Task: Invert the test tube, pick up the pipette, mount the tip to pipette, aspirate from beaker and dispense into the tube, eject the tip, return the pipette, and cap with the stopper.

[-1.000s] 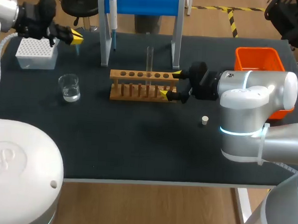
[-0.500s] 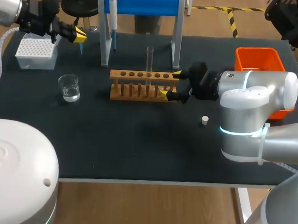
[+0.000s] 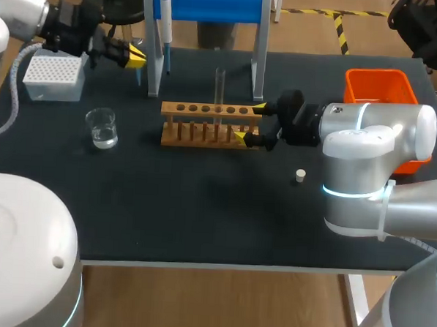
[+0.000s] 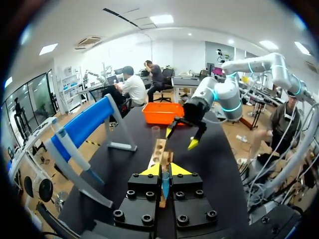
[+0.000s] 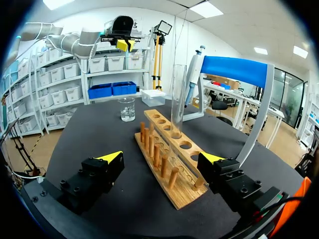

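Head view: my left gripper [image 3: 134,55] is up at the far left of the table [image 3: 201,214], just beside the left post of the blue stand [image 3: 212,6]. Its fingers look narrow, and I can't tell from here what's in them. The pipette [image 3: 165,21] hangs on the stand, near that gripper and apart from it. The tip box [image 3: 54,76] sits left of the gripper, with the beaker [image 3: 102,127] of clear liquid on its near side. The test tube [image 3: 219,87] is upright in a hole of the wooden rack [image 3: 206,126]. My right gripper [image 3: 250,122] is at the rack's right end, fingers wide, one on each side of it. The stopper [image 3: 300,175] lies loose on the table near the right arm. The orange bin [image 3: 380,88] is at the far right.

Left wrist view: my fingers are nearly together, pinching a thin blue pipette tip [image 4: 165,183]. Ahead are the rack, the tube [image 4: 154,133], then the right gripper [image 4: 181,138] spread wide, with the bin beyond. The pipette [image 4: 75,152] is off to the side on the stand.

Right wrist view: my fingers are wide apart with the rack end [image 5: 169,164] between them, holding nothing. The tube [image 5: 178,94] stands in the rack ahead. The beaker [image 5: 127,108] and tip box [image 5: 153,96] are past the rack's far end. The pipette [image 5: 192,74] hangs beside the tube. The left gripper [image 5: 123,44] is high up beyond.
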`<action>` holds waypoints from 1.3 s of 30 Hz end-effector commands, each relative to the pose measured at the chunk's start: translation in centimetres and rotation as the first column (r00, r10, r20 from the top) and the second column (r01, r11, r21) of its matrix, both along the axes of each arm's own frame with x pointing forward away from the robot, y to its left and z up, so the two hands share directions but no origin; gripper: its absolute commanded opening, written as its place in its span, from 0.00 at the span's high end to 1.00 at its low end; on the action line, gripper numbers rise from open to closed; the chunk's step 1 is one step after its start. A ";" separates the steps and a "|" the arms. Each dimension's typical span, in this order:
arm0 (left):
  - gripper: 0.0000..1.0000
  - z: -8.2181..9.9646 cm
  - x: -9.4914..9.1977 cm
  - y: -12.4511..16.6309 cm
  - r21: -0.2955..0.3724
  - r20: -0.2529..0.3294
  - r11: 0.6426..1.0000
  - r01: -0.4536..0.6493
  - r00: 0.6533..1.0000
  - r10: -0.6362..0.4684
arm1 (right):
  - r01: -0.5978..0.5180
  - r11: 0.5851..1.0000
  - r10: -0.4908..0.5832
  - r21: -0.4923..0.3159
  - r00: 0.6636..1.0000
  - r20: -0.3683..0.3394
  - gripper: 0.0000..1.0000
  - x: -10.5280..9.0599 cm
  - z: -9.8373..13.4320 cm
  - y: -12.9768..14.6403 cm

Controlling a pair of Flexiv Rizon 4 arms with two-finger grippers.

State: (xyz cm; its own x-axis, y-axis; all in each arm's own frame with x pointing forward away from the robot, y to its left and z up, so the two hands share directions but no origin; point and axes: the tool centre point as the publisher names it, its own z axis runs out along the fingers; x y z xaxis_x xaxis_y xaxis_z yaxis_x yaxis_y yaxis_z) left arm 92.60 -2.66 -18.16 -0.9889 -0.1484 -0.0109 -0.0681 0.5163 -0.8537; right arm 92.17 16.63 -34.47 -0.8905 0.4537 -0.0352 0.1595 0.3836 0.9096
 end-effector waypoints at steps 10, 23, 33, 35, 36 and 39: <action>1.00 3.2 -4.8 -6.7 -0.009 -0.059 1.000 0.014 0.998 -0.015 | 0.000 1.000 0.000 0.000 1.000 0.001 0.00 0.0 -0.1 0.0; 1.00 3.2 -7.6 -10.4 -0.030 -0.056 0.999 0.021 0.998 -0.023 | 0.000 1.000 0.000 0.000 1.000 0.001 0.00 0.0 -0.1 0.0; 1.00 3.4 -8.0 -11.1 -0.039 -0.055 0.999 -0.006 0.998 0.004 | 0.000 1.000 0.000 0.000 1.000 0.001 0.00 0.0 -0.1 0.0; 1.00 3.3 -8.0 -11.2 -0.041 -0.055 0.999 -0.013 0.998 0.010 | 0.000 1.000 0.000 0.000 1.000 0.001 0.00 0.0 -0.1 0.0; 1.00 3.3 -8.0 -11.2 -0.042 -0.055 0.999 -0.013 0.998 0.011 | 0.000 1.000 0.000 0.000 1.000 0.001 0.00 0.0 -0.1 0.0; 1.00 3.2 -8.0 -11.4 -0.040 -0.060 0.999 -0.016 0.998 0.014 | 0.000 1.000 0.000 0.000 1.000 0.001 0.00 0.0 -0.1 0.0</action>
State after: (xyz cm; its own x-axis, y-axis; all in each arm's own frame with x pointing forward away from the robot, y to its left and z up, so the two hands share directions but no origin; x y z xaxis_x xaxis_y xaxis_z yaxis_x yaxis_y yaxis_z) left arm 84.79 -13.86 -14.81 -0.9859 -0.1575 0.0559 -0.1258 0.4797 -0.8684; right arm 92.17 16.63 -34.47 -0.8905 0.4537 -0.0352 0.1594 0.3835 0.9097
